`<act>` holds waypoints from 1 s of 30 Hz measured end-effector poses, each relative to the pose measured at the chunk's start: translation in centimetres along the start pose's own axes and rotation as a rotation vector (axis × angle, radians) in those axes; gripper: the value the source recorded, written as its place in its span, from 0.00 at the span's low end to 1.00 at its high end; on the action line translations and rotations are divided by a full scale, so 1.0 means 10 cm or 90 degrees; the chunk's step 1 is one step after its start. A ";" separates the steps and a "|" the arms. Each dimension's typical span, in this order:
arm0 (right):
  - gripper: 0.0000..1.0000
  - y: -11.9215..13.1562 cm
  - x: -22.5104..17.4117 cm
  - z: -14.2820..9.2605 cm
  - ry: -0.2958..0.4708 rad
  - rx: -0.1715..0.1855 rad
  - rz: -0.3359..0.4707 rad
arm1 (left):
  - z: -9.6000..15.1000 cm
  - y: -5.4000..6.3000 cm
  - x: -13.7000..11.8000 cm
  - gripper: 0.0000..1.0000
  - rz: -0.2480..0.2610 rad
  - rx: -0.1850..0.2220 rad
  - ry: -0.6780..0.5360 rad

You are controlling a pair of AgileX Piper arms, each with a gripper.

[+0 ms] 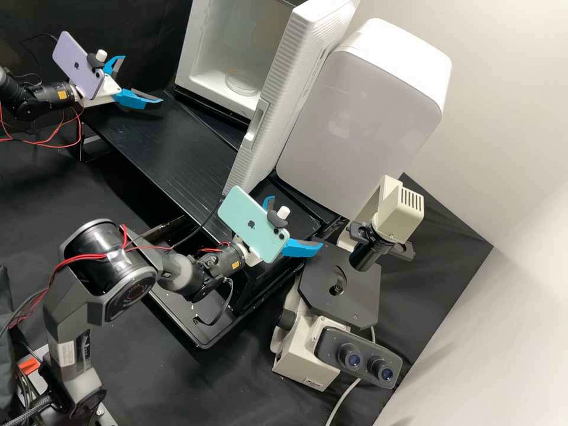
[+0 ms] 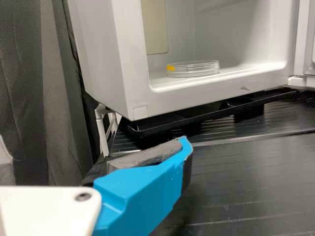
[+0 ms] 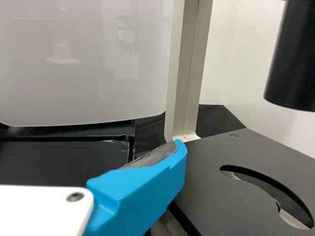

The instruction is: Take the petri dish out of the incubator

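Now, incubator sill: we judge the raised front lip of the open white plastic incubator (image 2: 113, 59) the main hazard; a low approach could strike it or tip the dish on it.
Loose lid: the clear round petri dish (image 2: 193, 68) with its yellow mark may shed its lid if pinched too high.
Our left tool (image 1: 155, 100): blue fingers look drawn together, holding nothing; entering so, it would shove the dish deeper.
Our right tool (image 1: 316, 244): fully open and empty, by the grey microscope (image 1: 331, 349), across the open white ribbed door (image 1: 284, 100) from the dish.
Dish to left tool: it rests on the chamber floor, well apart from the tool, which hovers over the black slatted worktop (image 1: 171, 148) before the opening.
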 end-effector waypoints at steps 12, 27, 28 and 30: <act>1.00 0.00 0.00 0.00 0.000 0.000 0.000 | 0.01 0.00 0.00 1.00 -0.001 0.004 -0.006; 1.00 0.00 0.00 0.00 0.000 0.000 0.000 | 0.53 -0.05 -0.08 1.00 -0.012 0.033 -0.146; 1.00 0.00 0.00 0.00 0.000 0.000 0.000 | 0.58 -0.05 -0.08 1.00 -0.013 0.036 -0.159; 1.00 0.00 0.00 0.00 0.000 0.000 0.000 | 0.68 -0.03 -0.08 1.00 -0.009 0.047 -0.189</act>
